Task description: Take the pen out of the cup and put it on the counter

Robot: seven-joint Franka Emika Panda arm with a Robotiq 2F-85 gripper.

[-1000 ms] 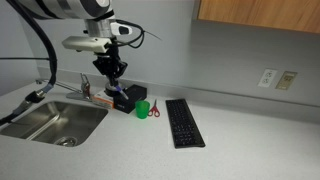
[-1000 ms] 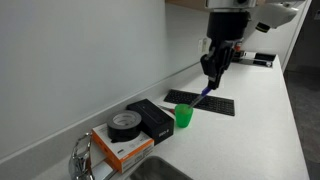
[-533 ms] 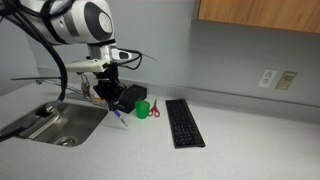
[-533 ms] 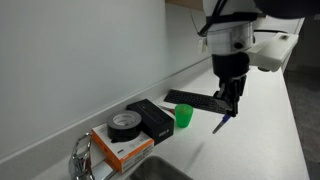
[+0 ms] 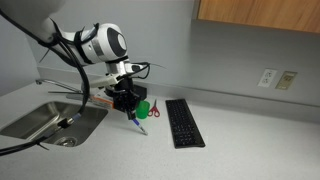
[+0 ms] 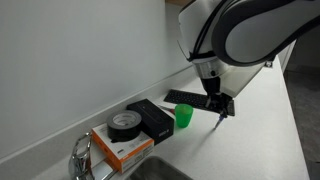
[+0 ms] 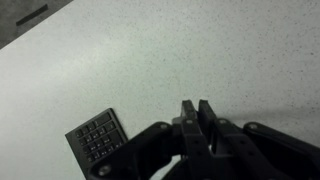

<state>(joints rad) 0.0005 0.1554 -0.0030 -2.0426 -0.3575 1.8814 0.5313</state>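
Note:
My gripper point(image 5: 130, 108) is shut on the pen point(image 5: 134, 119), a thin dark stick that hangs from the fingertips just above the counter point(image 5: 240, 150). It is in front of the green cup point(image 5: 143, 109) and apart from it. In an exterior view the gripper point(image 6: 216, 108) holds the pen point(image 6: 219, 120) to the right of the cup point(image 6: 184, 117). In the wrist view the fingers point(image 7: 197, 108) are pressed together over bare counter point(image 7: 150, 60); the pen itself does not show there.
A black keyboard point(image 5: 183, 122) lies beside the cup and shows in the wrist view point(image 7: 97, 140). A black box point(image 6: 150, 118), a tape roll point(image 6: 123, 124) and an orange box point(image 6: 120, 150) stand by the wall. The steel sink point(image 5: 50, 120) is inset nearby.
The gripper has carried the pen away from the wall and come down close to the counter in front of the cup.

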